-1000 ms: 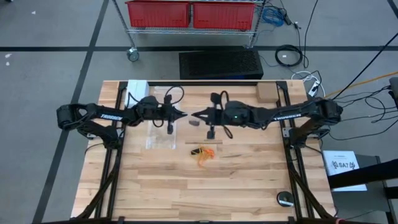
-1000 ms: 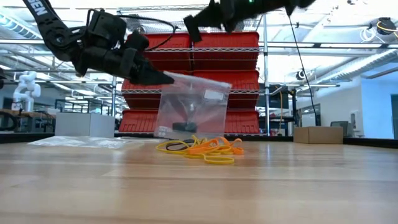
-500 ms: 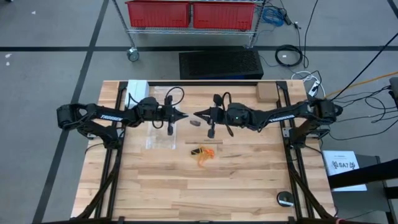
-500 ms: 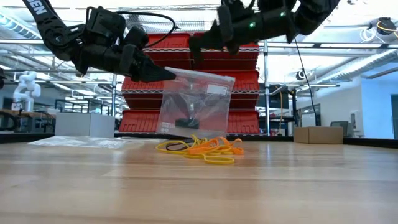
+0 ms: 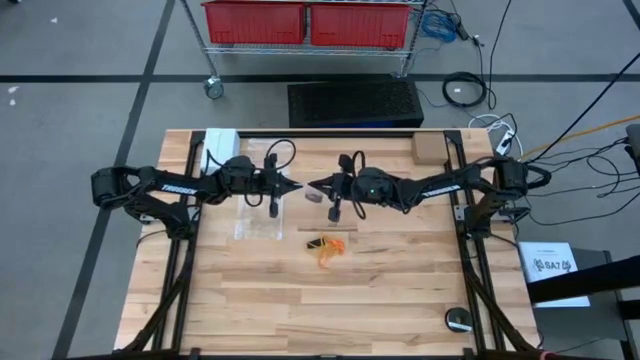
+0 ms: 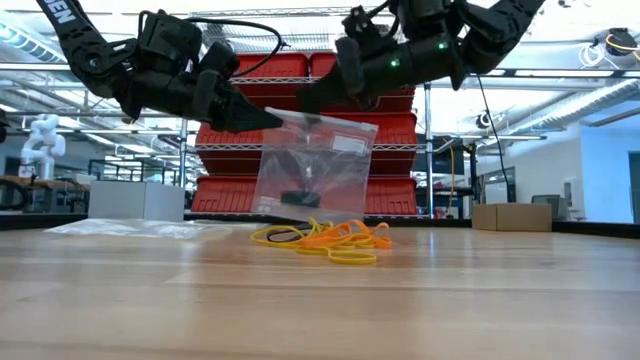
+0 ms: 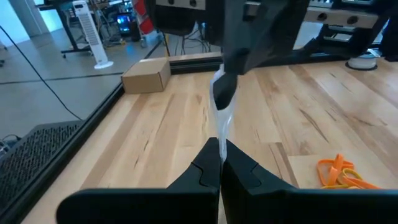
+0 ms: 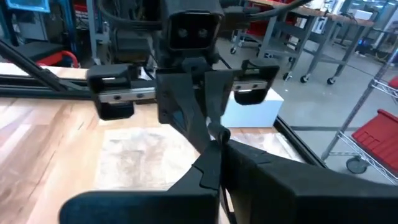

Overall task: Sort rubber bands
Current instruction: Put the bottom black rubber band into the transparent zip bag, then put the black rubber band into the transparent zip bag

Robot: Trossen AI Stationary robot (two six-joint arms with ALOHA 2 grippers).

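A clear plastic bag (image 6: 315, 165) with a dark clump (image 6: 298, 196) in its bottom hangs above the table's middle. My left gripper (image 6: 275, 120) is shut on its top corner. My right gripper (image 6: 303, 105) is shut and points at the left one, tip to tip (image 5: 310, 184), right at the bag's top edge. A pile of orange, tan and black rubber bands (image 6: 325, 240) lies on the wood just nearer than the bag, also seen in the high view (image 5: 330, 246). My left gripper pinches the bag's top corner (image 7: 221, 127) between its two fingers, coming about level from the table's left. The bag hangs below the fingers, seen edge-on from above; whether its bottom touches the table I cannot tell. My right gripper's shut tip (image 7: 224, 93) stands at the bag's top edge beside the left fingers; whether it touches the plastic I cannot tell.
A second clear bag (image 5: 258, 222) lies flat on the table under the left arm. A white box (image 5: 220, 140) sits at the far left, a cardboard box (image 5: 428, 148) at the far right, and a round black object (image 5: 459, 320) at the near right corner.
My right gripper has come down and toward the table's left, from above the bag to the level of its top edge, rolling a little and staying shut. My left gripper has kept the bag where it was.
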